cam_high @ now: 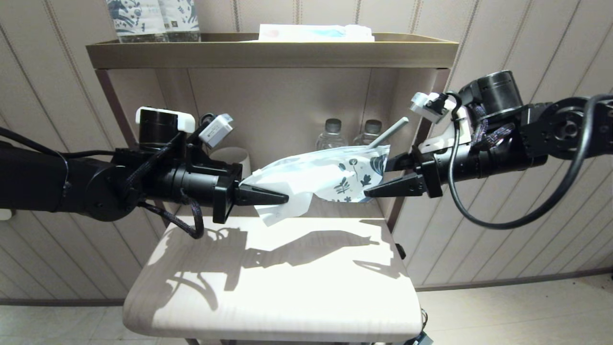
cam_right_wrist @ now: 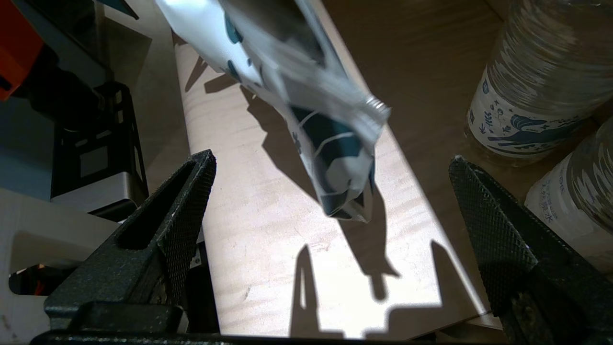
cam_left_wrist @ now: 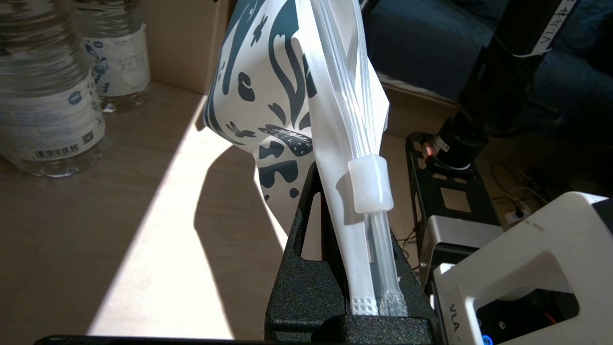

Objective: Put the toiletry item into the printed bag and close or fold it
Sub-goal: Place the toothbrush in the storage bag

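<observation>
Pale wooden desk [cam_high: 268, 292] lies below both pincers. Left pincer [cam_high: 282, 197] pinches flat white leaf-printed plastic bag [cam_high: 330, 175] mid-air, likely steadying it. Right pincer [cam_high: 380, 178], spread wide, flanks printed end. Slim grey toothbrush [cam_high: 390, 132] protrudes from bag beside right pincer; bag unsealed.

Printed bag [cam_high: 325, 177] above table [cam_high: 268, 287], between left end effector [cam_high: 268, 196] and right end effector [cam_high: 390, 177]; bottles [cam_high: 333, 134] behind.
</observation>
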Motion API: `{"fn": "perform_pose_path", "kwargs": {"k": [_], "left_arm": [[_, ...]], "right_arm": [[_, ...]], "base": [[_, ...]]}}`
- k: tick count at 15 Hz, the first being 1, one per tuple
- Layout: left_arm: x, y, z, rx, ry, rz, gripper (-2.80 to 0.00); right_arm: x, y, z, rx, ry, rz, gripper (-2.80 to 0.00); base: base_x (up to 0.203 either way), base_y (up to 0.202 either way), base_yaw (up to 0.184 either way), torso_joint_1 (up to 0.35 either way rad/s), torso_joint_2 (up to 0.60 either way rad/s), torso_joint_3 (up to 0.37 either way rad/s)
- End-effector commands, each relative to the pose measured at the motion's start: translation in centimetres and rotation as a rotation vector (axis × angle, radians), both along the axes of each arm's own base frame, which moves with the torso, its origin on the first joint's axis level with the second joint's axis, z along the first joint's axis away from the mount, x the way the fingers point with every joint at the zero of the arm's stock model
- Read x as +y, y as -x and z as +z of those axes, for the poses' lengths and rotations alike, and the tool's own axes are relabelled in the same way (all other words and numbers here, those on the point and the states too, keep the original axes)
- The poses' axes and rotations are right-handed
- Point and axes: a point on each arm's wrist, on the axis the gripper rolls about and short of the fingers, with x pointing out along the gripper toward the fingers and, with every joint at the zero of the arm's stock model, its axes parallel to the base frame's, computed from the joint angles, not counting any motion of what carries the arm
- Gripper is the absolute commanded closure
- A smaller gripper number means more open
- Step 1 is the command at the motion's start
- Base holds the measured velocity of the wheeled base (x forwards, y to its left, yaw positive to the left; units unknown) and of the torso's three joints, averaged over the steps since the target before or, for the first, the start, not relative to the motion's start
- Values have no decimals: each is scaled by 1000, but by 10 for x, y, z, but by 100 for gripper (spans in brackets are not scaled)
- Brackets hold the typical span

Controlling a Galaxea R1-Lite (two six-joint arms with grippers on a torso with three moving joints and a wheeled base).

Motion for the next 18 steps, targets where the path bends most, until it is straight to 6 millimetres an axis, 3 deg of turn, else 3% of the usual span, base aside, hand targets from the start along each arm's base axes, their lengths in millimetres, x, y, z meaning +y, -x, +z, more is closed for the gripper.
{"fn": "perform_pose_path", "kwargs": {"k": [1, 18], "left_arm": [[-1, 0, 0, -1, 3, -9, 0], [-5, 17, 2, 2, 10, -62, 0]], "right_arm": [[1, 3, 1, 0, -1, 9, -280], [-5, 37, 11, -4, -11, 15, -280]], "base": [[0, 0, 0, 0, 0, 0], [0, 0, 0, 0, 0, 0]]}}
